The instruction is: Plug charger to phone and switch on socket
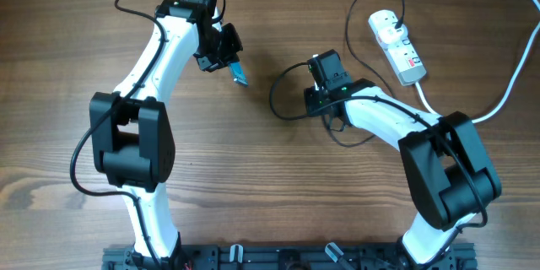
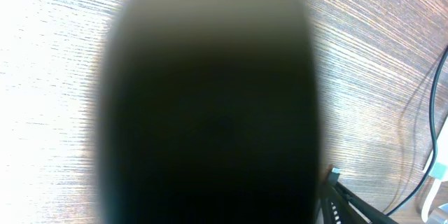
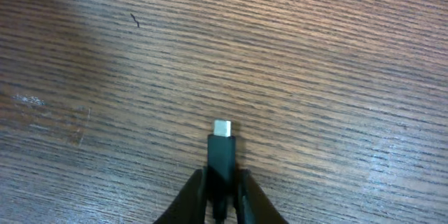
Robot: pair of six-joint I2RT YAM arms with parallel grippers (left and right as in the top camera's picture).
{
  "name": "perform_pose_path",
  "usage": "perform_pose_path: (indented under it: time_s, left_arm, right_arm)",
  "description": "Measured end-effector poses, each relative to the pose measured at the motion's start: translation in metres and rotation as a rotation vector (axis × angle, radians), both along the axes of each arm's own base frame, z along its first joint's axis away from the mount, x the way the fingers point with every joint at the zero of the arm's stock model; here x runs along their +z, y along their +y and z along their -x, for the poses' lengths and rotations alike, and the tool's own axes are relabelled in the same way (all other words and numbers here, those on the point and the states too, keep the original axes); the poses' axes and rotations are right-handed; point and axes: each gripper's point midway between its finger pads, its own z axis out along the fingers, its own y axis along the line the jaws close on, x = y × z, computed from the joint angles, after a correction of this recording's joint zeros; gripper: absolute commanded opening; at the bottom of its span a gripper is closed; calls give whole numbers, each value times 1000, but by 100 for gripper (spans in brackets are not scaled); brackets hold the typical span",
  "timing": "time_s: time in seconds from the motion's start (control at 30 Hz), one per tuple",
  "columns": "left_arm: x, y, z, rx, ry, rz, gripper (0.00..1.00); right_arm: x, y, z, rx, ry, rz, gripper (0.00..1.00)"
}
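so the left gripper (image 1: 229,61) is clamped on the phone (image 1: 240,74) and the right gripper (image 3: 222,183) pinches the charger (image 3: 222,150) tip-out, guessing that's to line them up for plugging in

We see a brown bench (image 1: 278,194) with fine streaked grain. The phone (image 1: 240,73) glows cyan-blue. The socket (image 1: 396,46) is white with red marks and a grey end. The charger (image 3: 222,150) is black, its tip pale silver. The left arm (image 1: 160,59) and right arm (image 1: 380,111) are white with black joints.
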Motion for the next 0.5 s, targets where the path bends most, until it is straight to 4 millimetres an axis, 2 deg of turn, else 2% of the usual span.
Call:
perform_pose_path:
  time_s: [0.27, 0.4, 0.47, 0.5]
  left_arm:
    - [1, 0, -2, 0, -10, 2, 4]
    - [3, -3, -6, -1, -26, 20, 4]
    - [9, -7, -16, -5, -63, 79, 4]
    - [14, -10, -21, -11, -85, 122, 4]
  right_arm:
    - [0, 4, 2, 23, 13, -22, 4]
    - [3, 3, 8, 23, 92, -122, 4]
    - [13, 3, 9, 21, 125, -231, 4]
    - [29, 2, 6, 25, 125, -334, 4]
